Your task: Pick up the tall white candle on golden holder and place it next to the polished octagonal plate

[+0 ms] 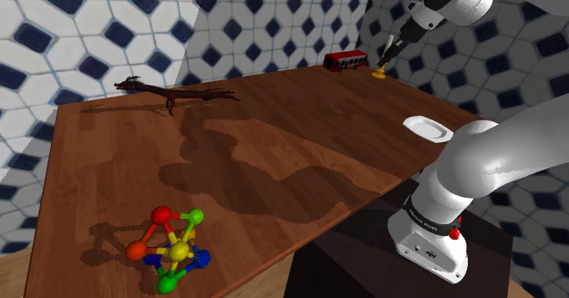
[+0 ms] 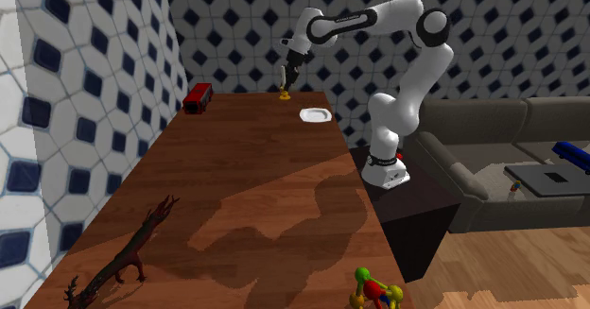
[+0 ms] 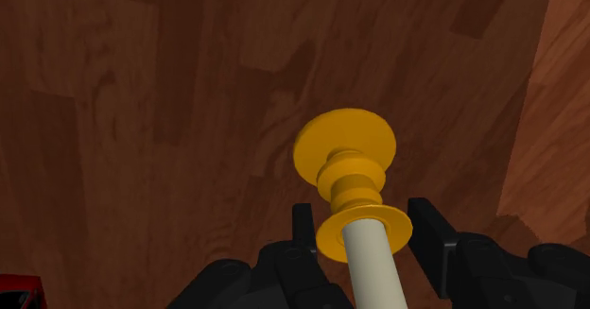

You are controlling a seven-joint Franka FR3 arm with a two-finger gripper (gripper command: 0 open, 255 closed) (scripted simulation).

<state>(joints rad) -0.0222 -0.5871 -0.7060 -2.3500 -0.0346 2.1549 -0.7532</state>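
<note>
Between parted fingers [image 3: 427,236], candle [image 3: 373,269] upright, golden holder [image 3: 345,146] on table [image 3: 142,118]

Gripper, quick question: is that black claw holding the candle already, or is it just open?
Gripper: open, one finger on each side of the candle, not clasping it.

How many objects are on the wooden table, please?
5: a red toy bus by the far wall, the white candle between the gripper's open fingers, the white plate near the stand, a dark dragon figure, a colourful ball-and-stick model. None seems hidden.
</note>
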